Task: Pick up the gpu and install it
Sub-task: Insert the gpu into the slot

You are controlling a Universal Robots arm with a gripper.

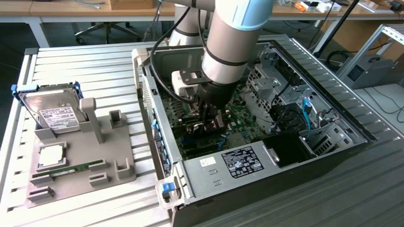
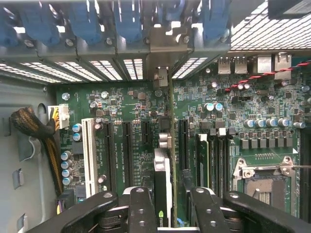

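Slatted tabletop (image 1: pixel 82 56) under the open computer case (image 1: pixel 328 109), my gripper (image 2: pixel 167 206) stands with jaws apart astride the gpu (image 2: pixel 163 177), edge-on upright in a motherboard (image 2: pixel 131 131) slot, which I judge light, stiff, fragile, best held by its top edge.

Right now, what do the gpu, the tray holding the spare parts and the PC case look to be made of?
gpu: dark circuit board with a silvery, probably metal bracket. Tray: matte grey-beige, smooth moulded shapes, likely plastic or printed. PC case: dull silver sheet metal, folded edges, perforated panels.
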